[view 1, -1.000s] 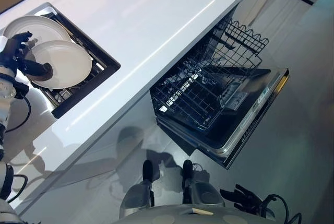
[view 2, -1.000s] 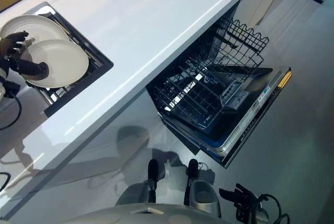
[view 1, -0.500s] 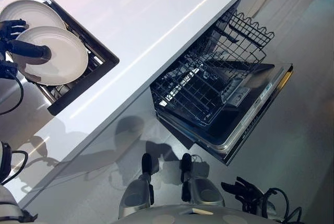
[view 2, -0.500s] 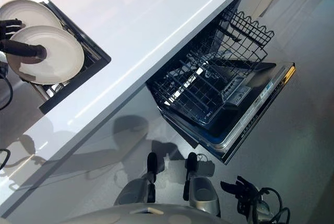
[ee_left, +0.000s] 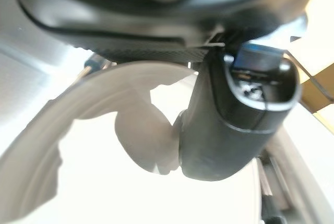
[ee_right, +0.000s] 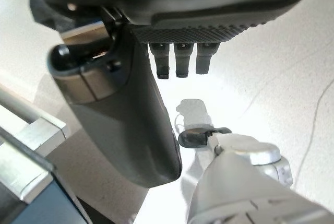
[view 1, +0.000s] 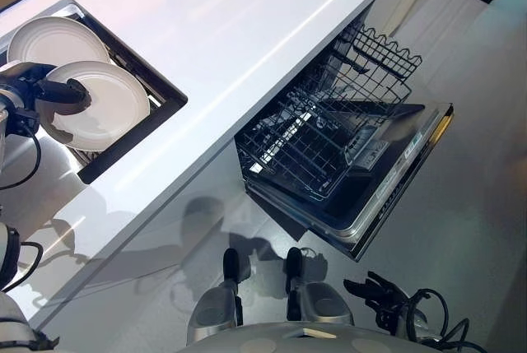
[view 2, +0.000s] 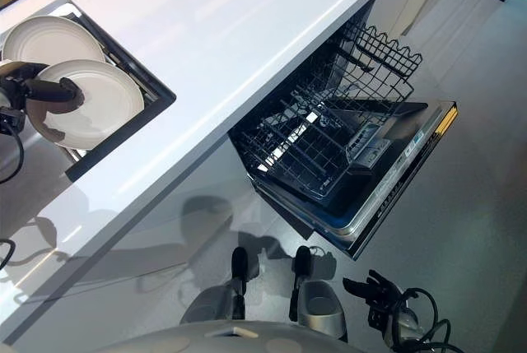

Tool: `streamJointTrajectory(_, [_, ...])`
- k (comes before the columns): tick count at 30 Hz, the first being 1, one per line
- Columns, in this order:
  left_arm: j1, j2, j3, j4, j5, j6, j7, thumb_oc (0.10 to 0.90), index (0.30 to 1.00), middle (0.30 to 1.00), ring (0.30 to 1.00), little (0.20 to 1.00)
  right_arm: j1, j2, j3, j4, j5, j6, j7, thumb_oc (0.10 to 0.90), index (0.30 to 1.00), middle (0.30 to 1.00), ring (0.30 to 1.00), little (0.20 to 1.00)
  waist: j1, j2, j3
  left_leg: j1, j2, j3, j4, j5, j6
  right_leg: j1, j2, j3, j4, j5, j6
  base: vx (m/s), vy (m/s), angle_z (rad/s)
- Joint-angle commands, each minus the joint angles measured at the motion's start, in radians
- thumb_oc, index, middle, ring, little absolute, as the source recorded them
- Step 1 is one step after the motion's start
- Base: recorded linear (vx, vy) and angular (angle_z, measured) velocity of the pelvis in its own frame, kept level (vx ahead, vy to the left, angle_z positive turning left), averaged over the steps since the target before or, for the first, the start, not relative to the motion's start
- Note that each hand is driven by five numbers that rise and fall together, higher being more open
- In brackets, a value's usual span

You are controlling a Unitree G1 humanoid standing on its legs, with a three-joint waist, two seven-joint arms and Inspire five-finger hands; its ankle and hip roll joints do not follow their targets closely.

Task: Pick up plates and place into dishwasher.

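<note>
Hanging idle at about five o'clock, low by the floor, the right robot hand (view 1: 380, 295) carries nothing, its fingers loosely spread and relaxed. Further out, at about three o'clock, the dishwasher (view 1: 387, 180) stands with its door dropped flat and its lower rack (view 1: 317, 151) pulled out over the door; no plate can be made out in it. Across the white surface (view 1: 239, 32), at about ten o'clock, the left robot hand (view 1: 41, 94) is clamped on the rim of the nearer plate (view 1: 107, 106), thumb laid over the face and fingers behind; the left wrist view shows that thumb (ee_left: 235, 114) pressed on the plate's inner face. This plate stands tilted in the recessed sink rack (view 1: 140, 127), and a second plate (view 1: 53, 40) sits just behind it at about eleven o'clock, apart from the hand.

By my reading the step in hand is the pick: the grasp looks made, but the plate is not yet clear of the rack. The next move calls for lifting it straight up out of the wires without knocking the second plate, then swinging it across the surface edge and down toward three o'clock, turning it on edge to slot between the lower rack's tines
</note>
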Motion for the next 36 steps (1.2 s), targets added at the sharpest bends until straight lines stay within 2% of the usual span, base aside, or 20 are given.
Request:
streamJointTrajectory(1, [-0.081, 0.078, 0.017, 0.038, -0.012, -0.058, 0.03, 0.1, 0.3, 0.3, 0.3, 0.2, 0.081, -0.059, -0.03, 0.026, 0.034, -0.017, -0.022, 0.8, 0.9, 0.9, 0.9, 0.9, 0.001, 0.067, -0.137, 0.019, -0.064, 0.035, 0.002, -0.083, 0.024, 0.001, -0.012, 0.063, 0.024, -0.005, 0.104, 0.0, 0.0, 0.0])
streamJointTrajectory(5, [-0.103, 0.076, 0.009, 0.017, -0.069, -0.069, 0.048, 0.1, 0.3, 0.3, 0.3, 0.2, 0.082, -0.056, -0.036, 0.036, 0.041, -0.022, -0.023, 0.8, 0.9, 0.9, 0.9, 0.9, 0.002, 0.072, -0.153, 0.029, -0.065, 0.031, 0.002, -0.088, 0.024, 0.012, -0.01, 0.066, 0.02, -0.01, 0.102, 0.0, 0.0, 0.0])
streamJointTrajectory(11, [-0.137, 0.09, -0.008, -0.099, -0.127, -0.137, 0.128, 0.1, 0.3, 0.3, 0.3, 0.2, 0.078, -0.061, -0.071, 0.035, 0.101, -0.039, -0.056, 0.8, 0.9, 0.9, 0.9, 0.9, 0.008, 0.079, -0.183, 0.048, -0.066, 0.025, 0.002, -0.095, 0.022, 0.033, -0.008, 0.072, 0.017, -0.019, 0.097, 0.0, 0.0, 0.0])
streamJointTrajectory(14, [-0.148, 0.11, -0.027, -0.185, -0.092, -0.183, 0.148, 0.1, 0.3, 0.3, 0.3, 0.2, 0.063, -0.085, -0.103, 0.037, 0.093, -0.019, -0.107, 0.8, 0.9, 0.9, 0.9, 0.9, 0.012, 0.079, -0.196, 0.056, -0.067, 0.022, 0.002, -0.1, 0.022, 0.041, -0.006, 0.078, 0.016, -0.024, 0.093, 0.0, -0.033, 0.01])
streamJointTrajectory(16, [-0.169, 0.128, -0.048, -0.238, -0.083, -0.225, 0.179, 0.1, 0.3, 0.3, 0.3, 0.2, 0.056, -0.115, -0.122, 0.054, 0.028, 0.051, -0.164, 0.8, 0.9, 0.9, 0.9, 0.9, 0.013, 0.076, -0.204, 0.063, -0.068, 0.021, 0.002, -0.104, 0.021, 0.047, -0.003, 0.081, 0.017, -0.028, 0.092, 0.0, -0.015, 0.0])
streamJointTrajectory(17, [-0.184, 0.134, -0.06, -0.267, -0.074, -0.23, 0.201, 0.1, 0.3, 0.3, 0.3, 0.2, 0.051, -0.132, -0.126, 0.067, -0.089, 0.079, -0.205, 0.8, 0.9, 0.9, 0.9, 0.9, 0.015, 0.075, -0.207, 0.066, -0.068, 0.019, 0.002, -0.107, 0.021, 0.049, -0.002, 0.081, 0.018, -0.03, 0.092, 0.01, -0.03, -0.01])
streamJointTrajectory(18, [-0.204, 0.147, -0.087, -0.306, -0.062, -0.253, 0.238, 0.1, 0.3, 0.3, 0.3, 0.2, 0.046, -0.173, -0.104, 0.084, -0.204, 0.068, -0.233, 0.8, 0.9, 0.9, 0.9, 0.9, 0.018, 0.074, -0.21, 0.069, -0.066, 0.02, 0.002, -0.106, 0.019, 0.05, -0.002, 0.081, 0.018, -0.027, 0.091, 0.0, 0.0, 0.0])
streamJointTrajectory(20, [-0.22, 0.168, -0.107, -0.426, -0.082, -0.233, 0.303, 0.1, 0.3, 0.3, 0.3, 0.2, 0.029, -0.227, -0.107, 0.062, -0.202, 0.061, -0.303, 0.8, 0.9, 0.9, 0.9, 0.9, 0.023, 0.066, -0.208, 0.07, -0.066, 0.012, 0.002, -0.098, 0.02, 0.05, 0.0, 0.084, 0.022, -0.021, 0.085, 0.0, 0.0, 0.0])
streamJointTrajectory(23, [-0.193, 0.17, -0.063, -0.544, -0.088, -0.205, 0.349, 0.1, 0.3, 0.3, 0.3, 0.2, 0.013, -0.266, -0.138, 0.04, -0.195, 0.055, -0.35, 0.8, 0.9, 0.9, 0.9, 0.9, 0.03, 0.06, -0.209, 0.073, -0.068, 0.006, 0.002, -0.099, 0.025, 0.054, 0.002, 0.087, 0.024, -0.023, 0.079, -0.01, -0.01, 0.03])
streamJointTrajectory(25, [-0.167, 0.167, -0.025, -0.593, -0.073, -0.239, 0.389, 0.1, 0.3, 0.3, 0.3, 0.2, 0.003, -0.305, -0.161, 0.018, -0.23, 0.011, -0.419, 0.8, 0.9, 0.9, 0.9, 0.9, 0.032, 0.058, -0.215, 0.076, -0.068, 0.006, 0.002, -0.101, 0.026, 0.056, 0.003, 0.086, 0.026, -0.025, 0.077, -0.01, -0.01, -0.1])
streamJointTrajectory(28, [-0.15, 0.171, -0.004, -0.626, -0.065, -0.277, 0.408, 0.1, 0.3, 0.3, 0.3, 0.2, -0.001, -0.342, -0.178, -0.031, -0.274, -0.013, -0.485, 0.8, 0.9, 0.9, 0.9, 0.9, 0.029, 0.056, -0.219, 0.078, -0.067, 0.009, 0.002, -0.102, 0.024, 0.056, 0.005, 0.089, 0.025, -0.023, 0.077, -0.02, -0.006, -0.1])
streamJointTrajectory(29, [-0.134, 0.17, 0.01, -0.672, -0.073, -0.274, 0.426, 0.1, 0.3, 0.3, 0.3, 0.2, 0.0, -0.36, -0.193, -0.112, -0.282, -0.015, -0.537, 0.8, 0.9, 0.9, 0.9, 0.9, 0.026, 0.052, -0.22, 0.079, -0.067, 0.009, 0.002, -0.102, 0.024, 0.057, 0.006, 0.091, 0.025, -0.023, 0.075, -0.03, -0.002, -0.02])
streamJointTrajectory(30, [-0.101, 0.163, 0.036, -0.704, -0.092, -0.288, 0.435, 0.1, 0.3, 0.3, 0.3, 0.2, 0.004, -0.372, -0.208, -0.197, -0.292, -0.049, -0.591, 0.8, 0.9, 0.9, 0.9, 0.9, 0.023, 0.05, -0.221, 0.08, -0.067, 0.01, 0.002, -0.103, 0.024, 0.058, 0.008, 0.095, 0.024, -0.022, 0.075, -0.05, 0.006, -0.01])
streamJointTrajectory(31, [-0.043, 0.145, 0.087, -0.748, -0.108, -0.303, 0.446, 0.1, 0.3, 0.3, 0.3, 0.2, 0.015, -0.378, -0.221, -0.344, -0.306, -0.049, -0.652, 0.8, 0.9, 0.9, 0.9, 0.9, 0.018, 0.047, -0.222, 0.081, -0.068, 0.011, 0.002, -0.103, 0.024, 0.059, 0.01, 0.099, 0.022, -0.022, 0.072, -0.04, 0.012, -0.02])
streamJointTrajectory(32, [-0.02, 0.138, 0.11, -0.766, -0.109, -0.303, 0.449, 0.1, 0.3, 0.3, 0.3, 0.2, 0.021, -0.382, -0.229, -0.419, -0.309, -0.023, -0.666, 0.8, 0.9, 0.9, 0.9, 0.9, 0.014, 0.046, -0.222, 0.081, -0.069, 0.011, 0.002, -0.103, 0.024, 0.059, 0.01, 0.101, 0.021, -0.021, 0.072, -0.06, 0.017, -0.07])
streamJointTrajectory(33, [0.049, 0.114, 0.174, -0.81, -0.123, -0.319, 0.454, 0.1, 0.3, 0.3, 0.3, 0.2, 0.043, -0.386, -0.264, -0.575, -0.314, -0.049, -0.683, 0.8, 0.9, 0.9, 0.9, 0.9, 0.003, 0.047, -0.224, 0.081, -0.069, 0.014, 0.002, -0.103, 0.025, 0.057, 0.012, 0.105, 0.022, -0.02, 0.071, -0.05, 0.015, -0.1])
streamJointTrajectory(35, [0.128, 0.069, 0.244, -0.85, -0.108, -0.343, 0.455, 0.1, 0.3, 0.3, 0.3, 0.2, 0.053, -0.379, -0.3, -0.755, -0.331, -0.042, -0.674, 0.8, 0.9, 0.9, 0.9, 0.9, -0.009, 0.047, -0.227, 0.083, -0.069, 0.019, 0.002, -0.103, 0.027, 0.056, 0.013, 0.11, 0.022, -0.021, 0.071, -0.05, 0.017, -0.14])
streamJointTrajectory(36, [0.15, 0.046, 0.26, -0.86, -0.111, -0.354, 0.452, 0.1, 0.3, 0.3, 0.3, 0.2, 0.049, -0.374, -0.31, -0.819, -0.335, -0.059, -0.664, 0.8, 0.9, 0.9, 0.9, 0.9, -0.014, 0.046, -0.227, 0.083, -0.069, 0.023, 0.002, -0.103, 0.027, 0.055, 0.014, 0.111, 0.022, -0.021, 0.07, -0.05, 0.019, -0.2])
